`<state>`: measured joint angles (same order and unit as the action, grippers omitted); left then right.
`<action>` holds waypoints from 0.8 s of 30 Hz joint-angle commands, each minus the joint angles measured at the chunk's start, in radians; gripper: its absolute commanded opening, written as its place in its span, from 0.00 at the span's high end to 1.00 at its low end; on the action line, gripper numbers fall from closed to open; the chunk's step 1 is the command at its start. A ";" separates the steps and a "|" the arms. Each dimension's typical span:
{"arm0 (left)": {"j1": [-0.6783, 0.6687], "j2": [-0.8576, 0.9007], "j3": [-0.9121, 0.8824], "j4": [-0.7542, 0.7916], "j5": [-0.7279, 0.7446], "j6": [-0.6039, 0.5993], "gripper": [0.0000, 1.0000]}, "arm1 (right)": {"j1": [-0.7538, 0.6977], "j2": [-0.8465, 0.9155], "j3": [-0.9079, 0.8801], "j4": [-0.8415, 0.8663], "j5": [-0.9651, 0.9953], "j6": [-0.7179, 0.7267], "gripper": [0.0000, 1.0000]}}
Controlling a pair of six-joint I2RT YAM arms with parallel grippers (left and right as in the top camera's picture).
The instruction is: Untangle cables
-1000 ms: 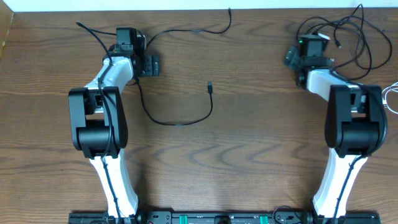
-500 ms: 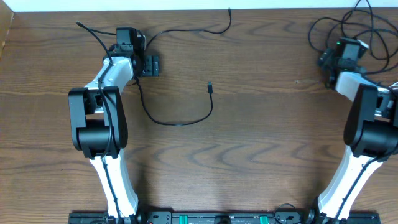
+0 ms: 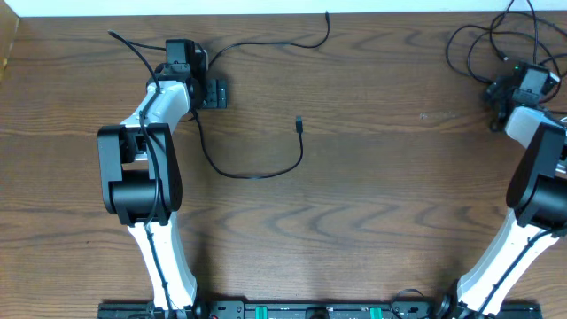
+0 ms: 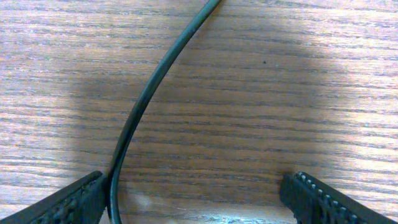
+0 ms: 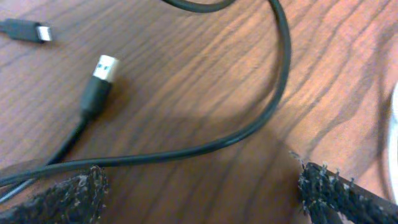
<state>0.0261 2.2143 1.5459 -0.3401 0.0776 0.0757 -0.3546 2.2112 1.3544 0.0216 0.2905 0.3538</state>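
2 claws recorded, both spread wide, pinching nothing. Found the left claw [image 4: 196, 194] low over the far-left part of the surface [image 3: 372, 204], with 1 loose black cable [image 4: 144, 102] touching 1 finger [image 4: 62, 205]. Found the right claw [image 5: 202, 186] near the far-right corner of that surface, a curved black cable [image 5: 287, 62] lying just ahead of its fingertips. Spotted 2 plug ends [image 5: 104, 68] just beyond.

The surface [image 3: 372, 204] is brown wood with a strong grain and a dull, faintly shiny finish. The black cables [image 5: 277, 93] have a smooth, slightly glossy plastic jacket, and one USB plug [image 5: 107, 66] ends in bright metal. The left pincer [image 4: 196, 202] has ribbed, matt black pads [image 4: 314, 196]. Those of the right pincer [image 5: 199, 196] look rough and fuzzy.
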 commanded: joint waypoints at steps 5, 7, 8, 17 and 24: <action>0.003 0.056 -0.037 -0.033 0.016 0.002 0.09 | -0.004 0.017 -0.012 -0.126 -0.233 -0.086 0.05; 0.003 0.056 -0.037 -0.033 0.016 0.002 0.09 | -0.003 0.016 -0.012 -0.167 -0.291 -0.086 0.08; 0.003 0.056 -0.037 -0.033 0.016 0.002 0.08 | -0.003 0.016 -0.012 -0.196 -0.333 -0.085 0.10; 0.003 0.056 -0.037 -0.033 0.016 0.002 0.08 | 0.037 0.016 -0.012 -0.280 -0.565 -0.119 0.11; 0.003 0.056 -0.037 -0.033 0.016 0.002 0.09 | 0.154 0.016 -0.012 -0.264 -0.574 -0.124 0.07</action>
<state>0.0261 2.2143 1.5459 -0.3401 0.0776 0.0753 -0.2661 2.1529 1.3949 -0.2012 -0.1764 0.2165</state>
